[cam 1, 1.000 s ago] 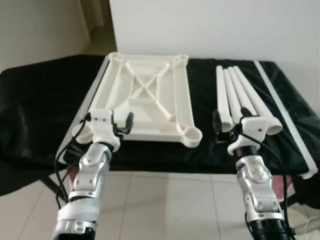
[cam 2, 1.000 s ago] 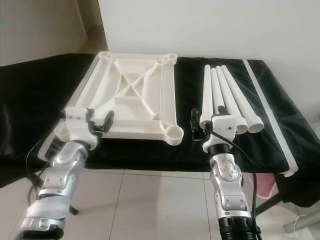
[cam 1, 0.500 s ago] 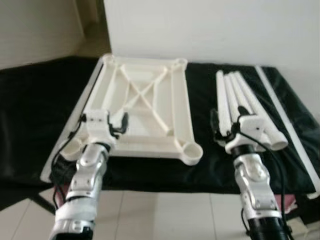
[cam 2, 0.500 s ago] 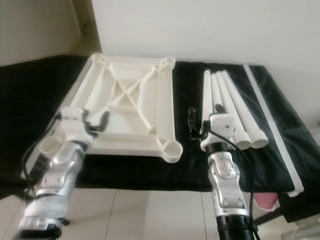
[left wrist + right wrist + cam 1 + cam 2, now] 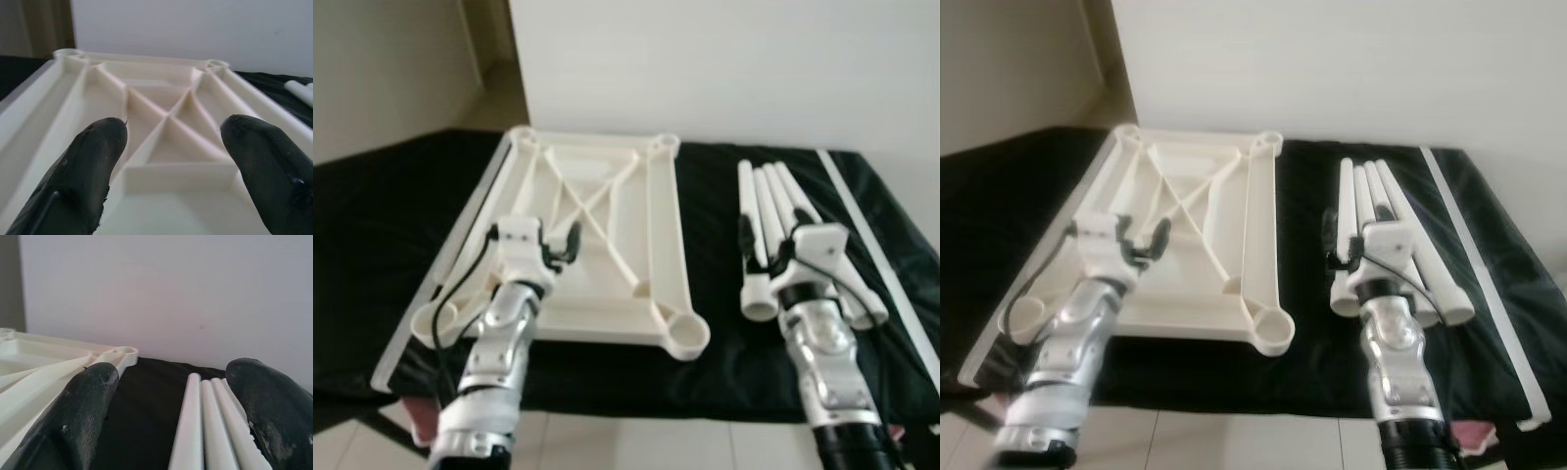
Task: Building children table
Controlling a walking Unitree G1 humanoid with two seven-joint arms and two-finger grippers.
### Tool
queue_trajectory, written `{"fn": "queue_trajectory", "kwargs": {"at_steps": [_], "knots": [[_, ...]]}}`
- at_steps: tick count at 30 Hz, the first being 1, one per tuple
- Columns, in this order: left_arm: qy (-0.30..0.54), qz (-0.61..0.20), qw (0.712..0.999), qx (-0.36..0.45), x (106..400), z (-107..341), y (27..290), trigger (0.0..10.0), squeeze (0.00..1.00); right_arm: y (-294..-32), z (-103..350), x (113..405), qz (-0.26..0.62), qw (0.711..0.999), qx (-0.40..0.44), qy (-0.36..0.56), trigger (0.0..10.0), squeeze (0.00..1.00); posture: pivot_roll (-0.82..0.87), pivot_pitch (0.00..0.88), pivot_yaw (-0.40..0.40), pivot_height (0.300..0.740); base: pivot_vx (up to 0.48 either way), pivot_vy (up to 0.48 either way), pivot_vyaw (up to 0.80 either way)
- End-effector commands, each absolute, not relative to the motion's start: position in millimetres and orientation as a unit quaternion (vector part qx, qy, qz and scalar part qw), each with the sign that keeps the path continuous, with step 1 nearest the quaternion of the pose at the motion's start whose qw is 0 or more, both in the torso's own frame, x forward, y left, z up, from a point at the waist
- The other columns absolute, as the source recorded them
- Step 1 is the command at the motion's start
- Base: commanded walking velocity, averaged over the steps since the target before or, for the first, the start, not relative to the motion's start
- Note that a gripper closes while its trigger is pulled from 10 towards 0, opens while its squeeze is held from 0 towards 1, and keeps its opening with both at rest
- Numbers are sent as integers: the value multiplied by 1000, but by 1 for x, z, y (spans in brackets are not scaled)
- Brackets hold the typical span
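Observation:
A white plastic table top [image 5: 592, 225] lies upside down on the black cloth, its ribs and round corner sockets facing up. To its right, several white tube legs [image 5: 773, 201] lie side by side. My left gripper [image 5: 536, 235] is open and hovers over the near left part of the table top; in the left wrist view its fingers [image 5: 93, 161] frame the crossed ribs [image 5: 166, 127]. My right gripper [image 5: 783, 230] is open above the near ends of the legs, and its wrist view has the legs [image 5: 205, 431] between the fingers [image 5: 83, 411].
The black-covered table [image 5: 372, 225] stands against a white wall. A long white strip [image 5: 873, 259] lies along its right side and another [image 5: 416, 328] along its left front edge. Tiled floor [image 5: 626, 441] shows below the front edge.
The view has moved closer to the table. Both arms now reach further over it: the left gripper is over the table top and the right is over the legs' near ends.

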State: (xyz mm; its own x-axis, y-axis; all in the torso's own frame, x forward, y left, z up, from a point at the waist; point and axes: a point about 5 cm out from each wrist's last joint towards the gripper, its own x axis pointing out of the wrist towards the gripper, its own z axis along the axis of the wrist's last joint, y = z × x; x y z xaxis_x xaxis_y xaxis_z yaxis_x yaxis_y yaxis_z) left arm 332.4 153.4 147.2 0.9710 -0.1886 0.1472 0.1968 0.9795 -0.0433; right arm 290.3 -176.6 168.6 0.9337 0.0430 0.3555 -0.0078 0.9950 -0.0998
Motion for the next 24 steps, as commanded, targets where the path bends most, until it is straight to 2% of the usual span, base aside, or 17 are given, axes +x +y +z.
{"fn": "queue_trajectory", "kwargs": {"at_steps": [1,20,24], "knots": [[-64,-91,993,-27,330,143,157,10000,0,-176,166,289,14,983,-45,-178,10000,0,29,0,-27,740,0,0,0],[-56,-86,994,-48,331,144,163,10000,0,-179,163,290,-2,985,-40,-170,10000,0,28,0,-15,740,0,0,0],[-53,-88,994,-46,331,144,163,10000,0,-180,161,288,-7,985,-40,-168,10000,0,23,4,-5,740,0,292,0]]}}
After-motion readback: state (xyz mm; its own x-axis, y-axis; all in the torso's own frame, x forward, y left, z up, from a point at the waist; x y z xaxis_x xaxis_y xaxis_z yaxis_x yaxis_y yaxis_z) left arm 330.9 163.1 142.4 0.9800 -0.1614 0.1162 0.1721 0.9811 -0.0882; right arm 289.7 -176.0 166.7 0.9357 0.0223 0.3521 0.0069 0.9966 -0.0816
